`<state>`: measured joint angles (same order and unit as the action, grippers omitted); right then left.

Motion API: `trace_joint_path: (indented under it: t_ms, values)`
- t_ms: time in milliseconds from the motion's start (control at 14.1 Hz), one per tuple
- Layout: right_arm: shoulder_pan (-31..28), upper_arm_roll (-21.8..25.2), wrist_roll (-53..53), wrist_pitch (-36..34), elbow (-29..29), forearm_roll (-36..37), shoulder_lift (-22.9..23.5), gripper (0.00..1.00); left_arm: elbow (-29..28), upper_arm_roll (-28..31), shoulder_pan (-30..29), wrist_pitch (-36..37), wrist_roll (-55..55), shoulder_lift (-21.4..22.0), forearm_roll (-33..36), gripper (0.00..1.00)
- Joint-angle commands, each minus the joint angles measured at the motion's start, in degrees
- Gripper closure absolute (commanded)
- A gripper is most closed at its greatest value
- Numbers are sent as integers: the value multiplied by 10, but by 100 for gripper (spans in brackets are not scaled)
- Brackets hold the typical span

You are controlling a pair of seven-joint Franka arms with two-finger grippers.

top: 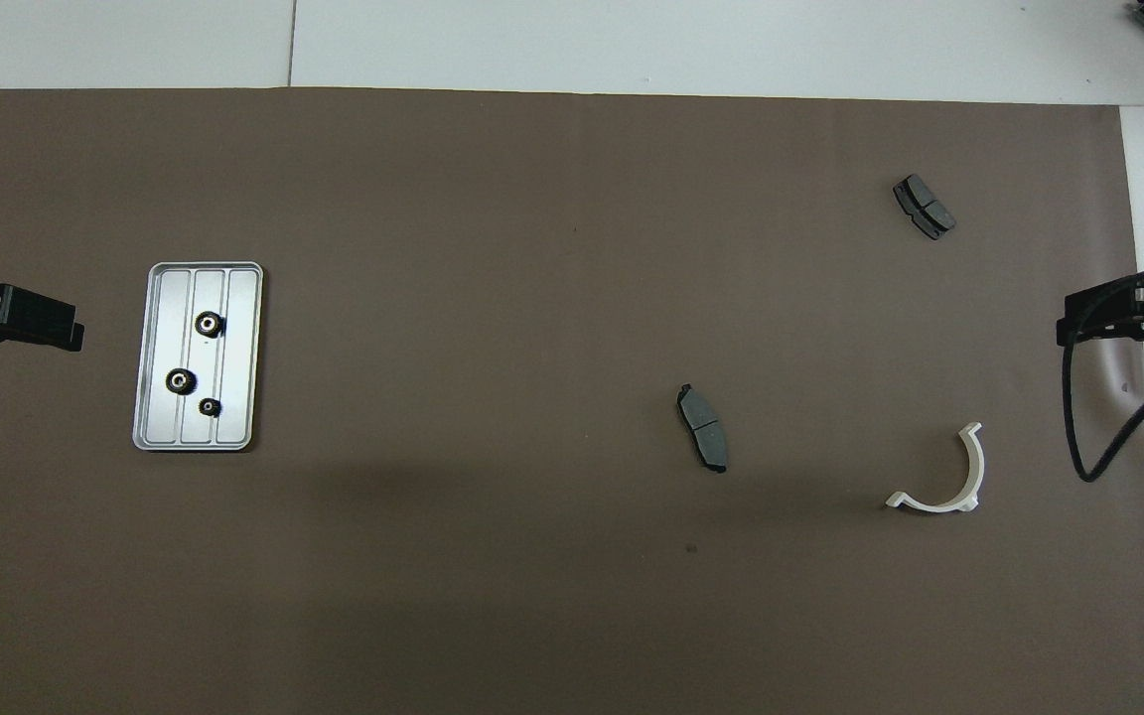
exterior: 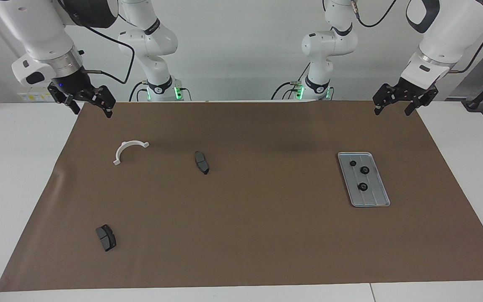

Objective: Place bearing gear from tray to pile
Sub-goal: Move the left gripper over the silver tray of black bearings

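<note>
The silver-grey tray (exterior: 372,197) lies at the left arm's end of the brown mat and also shows in the overhead view (top: 239,298). Three black bearing gears lie on it: one (exterior: 353,163) nearest the robots, one (exterior: 364,170) in the middle, one (exterior: 362,187) farthest. The pile lies scattered at the right arm's end: a white half-ring bracket (exterior: 120,151) and two dark brake pads (exterior: 201,162) (exterior: 106,237). My left gripper (exterior: 392,111) hangs open and empty over the mat's end beside the tray. My right gripper (exterior: 92,112) hangs open and empty over the mat's edge at its own end.
The brown mat (exterior: 258,235) covers most of the white table. The bracket (top: 979,472) and the pads (top: 703,427) (top: 925,207) lie well apart from each other. A black cable loops down by the right gripper (top: 1078,323).
</note>
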<state>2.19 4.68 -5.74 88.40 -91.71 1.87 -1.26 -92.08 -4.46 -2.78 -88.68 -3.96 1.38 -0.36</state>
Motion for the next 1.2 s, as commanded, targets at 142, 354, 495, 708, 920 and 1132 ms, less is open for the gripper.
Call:
trace_joint_path:
  t_ms: [142, 354, 495, 708, 920, 1132]
  values:
    - [-2, -1, 15, -2, -8, -8, -8, 0, -21, 1, 4, 4, 1, 20, 4, 0]
    - [-2, -1, 15, -2, -8, -8, -8, 0, -24, 1, 2, 15, 0, 21, 4, 0]
    - [-2, -1, 15, -2, -8, -8, -8, 0, -28, 1, 2, 26, 1, 27, 4, 0]
    - [-2, -1, 15, -2, -8, -8, -8, 0, -62, 2, -2, 26, 5, 43, 4, 0]
    - [-2, -1, 15, -2, -8, -8, -8, 0, -87, 2, -3, 26, -4, 56, 4, 0]
    - [-2, -1, 15, -2, -8, -8, -8, 0, -120, 2, -2, -19, -3, 68, 4, 0]
